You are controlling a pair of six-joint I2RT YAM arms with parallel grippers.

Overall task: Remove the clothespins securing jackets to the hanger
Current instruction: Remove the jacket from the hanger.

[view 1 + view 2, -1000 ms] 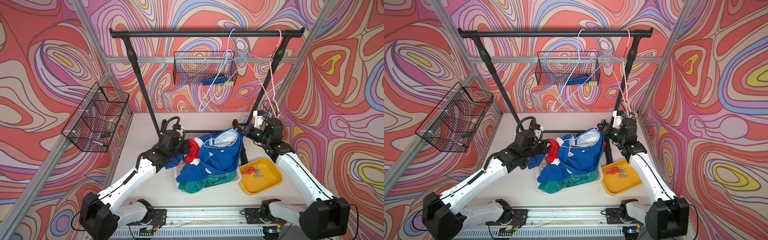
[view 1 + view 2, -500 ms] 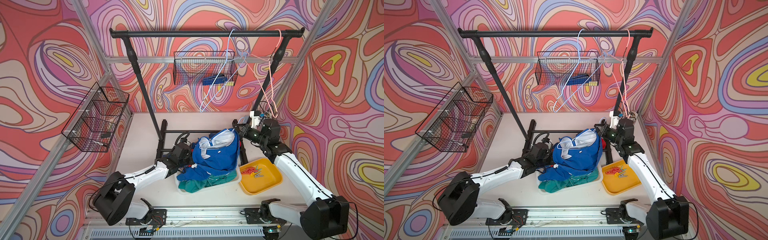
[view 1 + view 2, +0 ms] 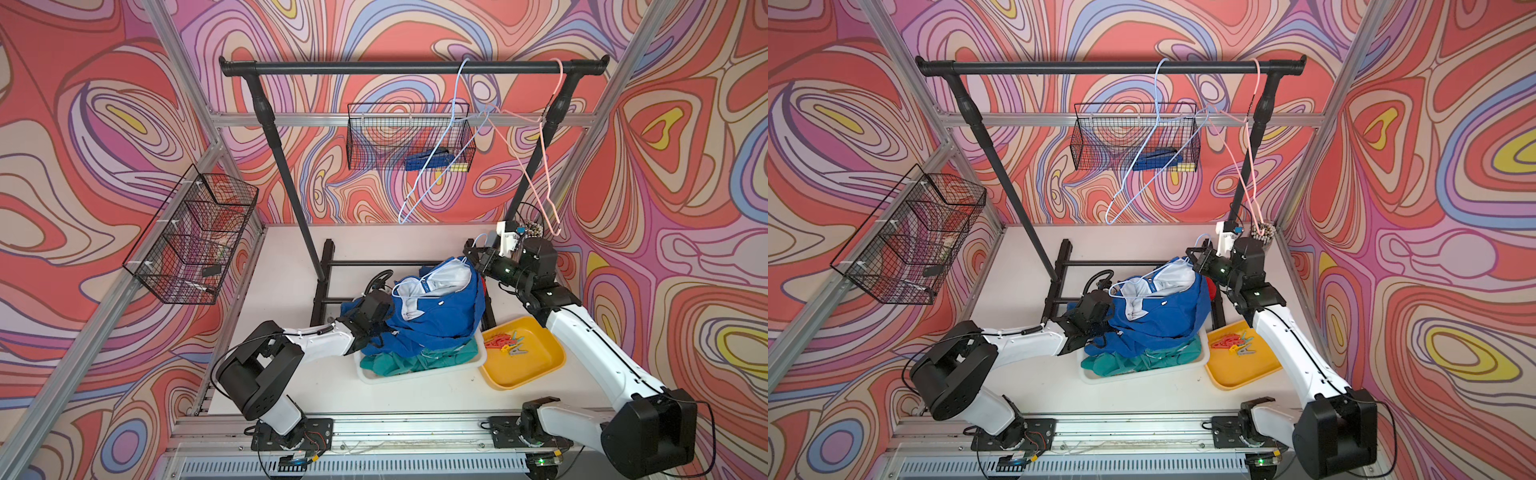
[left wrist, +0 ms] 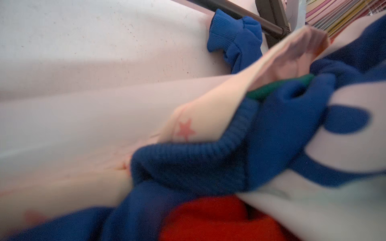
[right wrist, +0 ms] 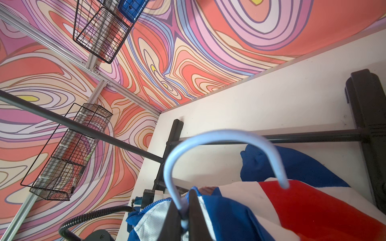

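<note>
A blue-red-white jacket (image 3: 440,320) hangs slack from a light blue hanger (image 5: 219,135), whose neck is pinched in my shut right gripper (image 5: 184,200) at the right end of the rack base (image 3: 473,255). The jacket's lower part rests on a teal jacket (image 3: 415,359) in a white tray (image 3: 419,376). Pink-and-cream star-printed cloth (image 4: 208,116) shows in the left wrist view. My left gripper (image 3: 376,320) is pushed into the blue jacket's left side, its fingers buried in cloth. Several clothespins (image 3: 509,343) lie in a yellow tray (image 3: 536,368). None shows on the jackets.
A black garment rack (image 3: 411,67) spans the back, its base bars behind the pile. An empty light blue hanger (image 3: 440,166) and a pink one (image 3: 540,166) hang on it. Wire baskets sit on the back wall (image 3: 409,141) and left wall (image 3: 195,237).
My left arm has folded down and forward, bringing its gripper lower against the pile. The jacket's raised left side with its red part has dropped. The right gripper has barely moved.
</note>
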